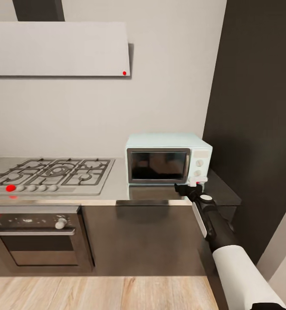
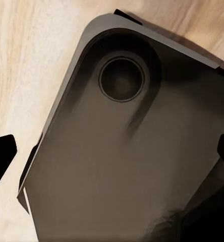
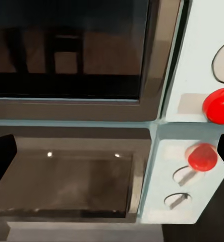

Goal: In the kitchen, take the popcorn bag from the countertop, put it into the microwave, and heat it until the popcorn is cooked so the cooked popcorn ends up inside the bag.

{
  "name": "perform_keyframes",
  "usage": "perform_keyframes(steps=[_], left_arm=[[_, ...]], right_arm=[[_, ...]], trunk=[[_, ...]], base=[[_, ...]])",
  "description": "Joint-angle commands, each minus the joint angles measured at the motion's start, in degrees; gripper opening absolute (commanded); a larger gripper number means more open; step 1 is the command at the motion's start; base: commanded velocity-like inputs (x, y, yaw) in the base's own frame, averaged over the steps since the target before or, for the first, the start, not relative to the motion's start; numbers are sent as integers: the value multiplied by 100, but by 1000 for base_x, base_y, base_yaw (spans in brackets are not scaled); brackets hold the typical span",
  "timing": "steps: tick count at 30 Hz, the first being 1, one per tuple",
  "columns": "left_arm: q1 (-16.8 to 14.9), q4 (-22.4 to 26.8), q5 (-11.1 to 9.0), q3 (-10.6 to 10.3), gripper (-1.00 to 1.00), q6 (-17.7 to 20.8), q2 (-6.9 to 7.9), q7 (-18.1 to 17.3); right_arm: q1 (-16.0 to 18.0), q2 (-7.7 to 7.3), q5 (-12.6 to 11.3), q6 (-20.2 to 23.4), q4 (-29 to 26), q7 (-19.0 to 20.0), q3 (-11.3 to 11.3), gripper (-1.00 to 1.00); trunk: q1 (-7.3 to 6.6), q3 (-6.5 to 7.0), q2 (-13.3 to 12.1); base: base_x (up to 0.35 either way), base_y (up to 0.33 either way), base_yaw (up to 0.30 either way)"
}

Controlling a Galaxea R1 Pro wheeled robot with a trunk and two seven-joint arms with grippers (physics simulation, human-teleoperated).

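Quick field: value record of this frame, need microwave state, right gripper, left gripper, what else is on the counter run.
microwave: on the steel countertop, door shut, against the wall
control panel: on the microwave's right side, round knobs
right gripper: at the microwave's lower right front corner, below the knobs; fingers spread in the right wrist view
left gripper: over the wood floor and the robot's dark base, fingers apart
gas hob: to the microwave's left
built-in oven: under the hob

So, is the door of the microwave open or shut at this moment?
Shut. The microwave shows its dark glass door flat against the front, and the right gripper is by the knob panel.
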State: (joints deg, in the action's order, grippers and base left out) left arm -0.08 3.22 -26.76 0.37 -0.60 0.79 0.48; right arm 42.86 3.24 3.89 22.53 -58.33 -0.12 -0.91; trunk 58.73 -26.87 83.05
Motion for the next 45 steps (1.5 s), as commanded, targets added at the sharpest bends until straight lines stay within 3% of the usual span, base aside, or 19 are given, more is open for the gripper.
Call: perform_keyframes(steps=[1,4,10,27,45], left_arm=[[-1,5,-13,3,100,-8,0,5],[-1,11,-13,6,100,-10,0,5],[-1,12,-22,6,100,-11,-3,5],[-1,12,-13,4,100,-2,0,5],[-1,12,-13,6,100,-2,0,5]], right_arm=[[3,0,43,32,-19,3,-13,100],[3,-13,49,26,-78,3,-37,100],[3,-25,57,54,-234,-66,-350,100],[3,-17,86,62,-368,-63,-339,100],[3,-26,91,58,-338,-129,-350,100]], trunk=[[0,-6,3],[0,-6,3],[0,-6,3],[0,-6,3],[0,-6,3]], base=[[0,36,0],[0,13,0],[0,1,0],[205,0,0],[52,0,0]])
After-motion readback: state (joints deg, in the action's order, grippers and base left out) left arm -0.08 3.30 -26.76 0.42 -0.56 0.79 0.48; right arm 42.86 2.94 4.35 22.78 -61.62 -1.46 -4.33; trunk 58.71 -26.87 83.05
